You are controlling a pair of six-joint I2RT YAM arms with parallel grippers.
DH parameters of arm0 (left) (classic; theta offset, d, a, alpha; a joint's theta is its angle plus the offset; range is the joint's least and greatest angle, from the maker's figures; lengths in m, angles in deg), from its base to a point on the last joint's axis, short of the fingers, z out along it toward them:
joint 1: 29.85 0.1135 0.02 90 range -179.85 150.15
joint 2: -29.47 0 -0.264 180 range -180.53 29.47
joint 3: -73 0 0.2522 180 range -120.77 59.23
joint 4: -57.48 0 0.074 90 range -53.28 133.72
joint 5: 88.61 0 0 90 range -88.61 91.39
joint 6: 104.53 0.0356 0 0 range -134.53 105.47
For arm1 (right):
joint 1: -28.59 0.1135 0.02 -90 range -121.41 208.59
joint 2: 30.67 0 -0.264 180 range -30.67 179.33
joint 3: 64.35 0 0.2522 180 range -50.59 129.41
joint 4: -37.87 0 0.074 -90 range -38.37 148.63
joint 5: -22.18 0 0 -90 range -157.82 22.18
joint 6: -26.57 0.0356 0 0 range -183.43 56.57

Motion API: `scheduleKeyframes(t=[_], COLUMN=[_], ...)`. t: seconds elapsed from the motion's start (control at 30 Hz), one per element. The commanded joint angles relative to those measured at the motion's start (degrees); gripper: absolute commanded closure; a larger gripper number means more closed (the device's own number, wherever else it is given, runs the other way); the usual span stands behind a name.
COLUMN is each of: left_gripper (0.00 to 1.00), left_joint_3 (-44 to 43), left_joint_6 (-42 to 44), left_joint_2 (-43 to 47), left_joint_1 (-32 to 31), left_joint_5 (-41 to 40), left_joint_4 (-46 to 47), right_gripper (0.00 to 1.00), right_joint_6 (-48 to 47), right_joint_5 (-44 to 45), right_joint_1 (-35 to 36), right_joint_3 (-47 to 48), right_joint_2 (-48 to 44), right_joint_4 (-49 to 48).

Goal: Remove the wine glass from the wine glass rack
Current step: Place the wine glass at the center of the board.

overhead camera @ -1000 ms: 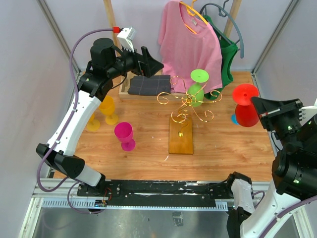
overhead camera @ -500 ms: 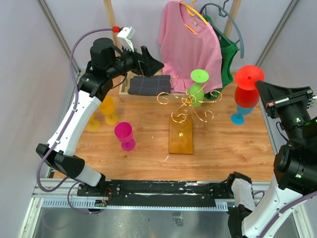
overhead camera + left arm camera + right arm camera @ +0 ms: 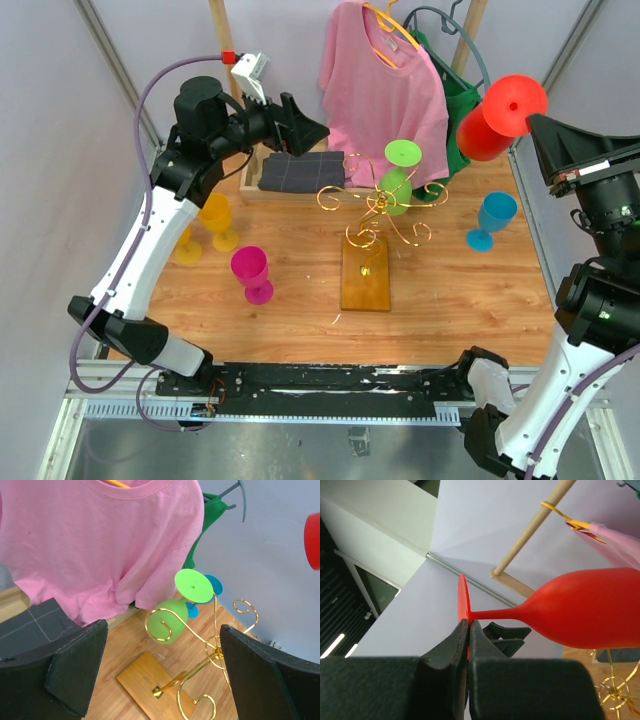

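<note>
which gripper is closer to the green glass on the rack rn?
Left. The left gripper, open, sits behind and to the left of the green wine glass, pointing at it. The right gripper is high off to the glass's right, shut on the red wine glass.

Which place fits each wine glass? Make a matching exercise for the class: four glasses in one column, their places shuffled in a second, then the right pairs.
Glasses
1. red wine glass
2. green wine glass
3. blue wine glass
4. magenta wine glass

Places
A. stands on the table, left of the rack's base
B. hangs on the wine glass rack
C. held in the air by the right gripper
D. stands on the table, right of the rack

Pairs: 1-C, 2-B, 3-D, 4-A
</note>
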Motion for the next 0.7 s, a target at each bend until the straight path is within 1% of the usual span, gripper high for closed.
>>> scheduleKeyframes(t=[0.0,0.27,0.37,0.5,0.67], left_gripper=[0.01,0.01,0.01,0.01,0.01], left_joint_3=[0.3,-0.5,-1.0,-0.5,2.0], left_joint_6=[2.6,-0.1,-0.5,1.3,6.7], left_joint_2=[3.6,5.0,5.0,5.3,7.0], left_joint_1=[-0.4,-0.3,-0.3,-0.4,-0.5], left_joint_5=[1.6,4.0,4.6,4.0,4.6], left_joint_4=[1.6,2.6,3.3,5.1,10.6], right_gripper=[0.99,0.99,0.99,0.99,0.99], right_joint_6=[7.1,15.4,17.9,20.7,22.2], right_joint_5=[-1.4,-2.6,-2.7,-2.7,-3.4], right_joint_1=[-0.6,-0.6,-0.6,-0.6,-0.6], right_joint_3=[1.2,2.1,3.1,4.3,4.9], right_joint_2=[1.3,3.4,3.7,3.7,3.7], right_joint_4=[-11.7,-20.4,-21.6,-23.3,-23.7])
